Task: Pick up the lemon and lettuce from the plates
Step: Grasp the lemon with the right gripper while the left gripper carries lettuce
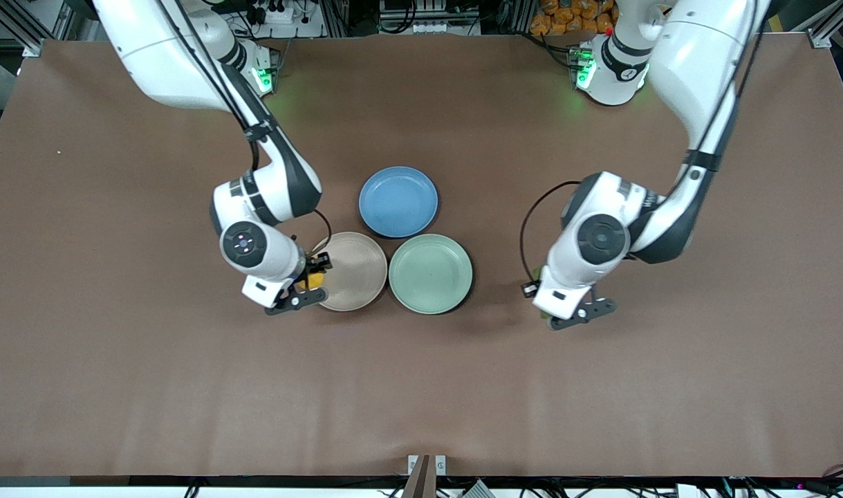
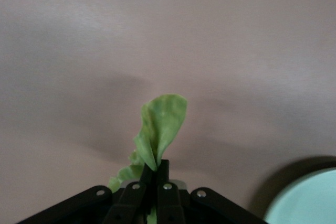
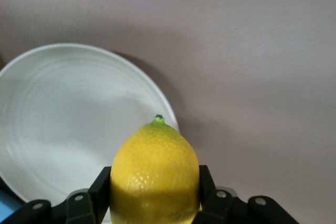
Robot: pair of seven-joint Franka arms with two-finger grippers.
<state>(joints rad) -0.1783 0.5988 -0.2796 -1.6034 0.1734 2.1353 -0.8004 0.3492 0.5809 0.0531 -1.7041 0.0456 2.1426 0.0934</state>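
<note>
right tool [image 3: 155, 190] clamped, arm bent low | left tool [image 2: 152, 190] clamped, arm bent low

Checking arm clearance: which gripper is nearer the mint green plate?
Left. The right gripper, shut on the lemon, is over the beige plate edge away from the mint green plate. The left gripper, shut on the lettuce, is over bare table toward its own end.
</note>
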